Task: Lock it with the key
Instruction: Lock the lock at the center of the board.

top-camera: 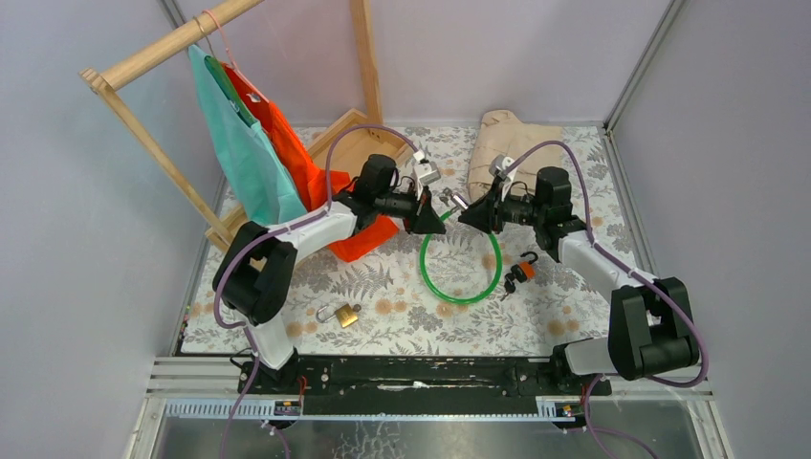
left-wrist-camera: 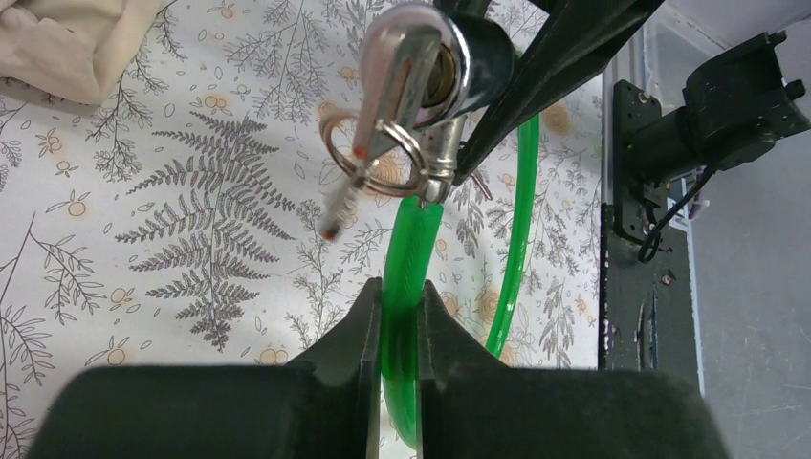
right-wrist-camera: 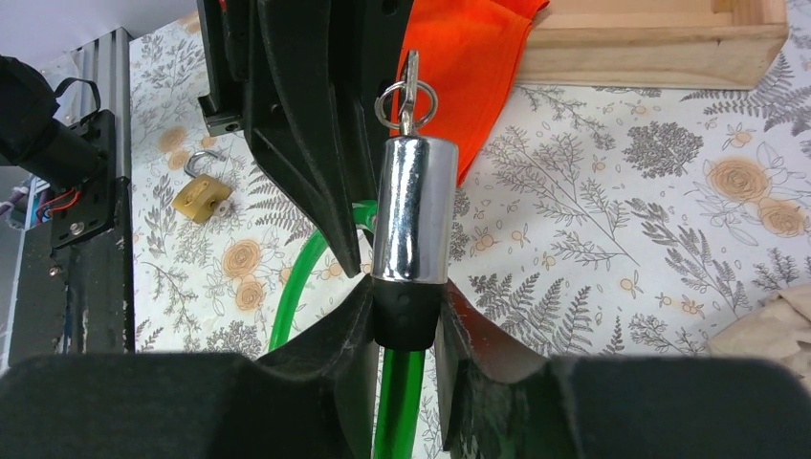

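Observation:
A green cable lock [top-camera: 462, 301] loops over the floral mat, its ends lifted between my grippers. The left gripper [left-wrist-camera: 401, 296] is shut on the green cable [left-wrist-camera: 411, 258] just below its metal tip, which meets the side of the chrome lock cylinder [left-wrist-camera: 469, 57]. A key [left-wrist-camera: 387, 86] sits in the cylinder's end, with a ring [left-wrist-camera: 373, 158] and a second key hanging from it. My right gripper [right-wrist-camera: 405, 301] is shut on the black collar [right-wrist-camera: 406, 320] at the base of the cylinder [right-wrist-camera: 413, 210], key [right-wrist-camera: 409, 86] at the far end. From above, left gripper [top-camera: 435, 222] and right gripper [top-camera: 466, 216] face each other closely.
A brass padlock [top-camera: 344, 314] lies near the left arm's base. A small orange and black lock [top-camera: 521, 273] lies right of the loop. Orange bag [top-camera: 287, 143] and teal bag [top-camera: 244, 143] hang from a wooden rack [top-camera: 153, 53]. Beige cloth [top-camera: 512, 139] sits behind.

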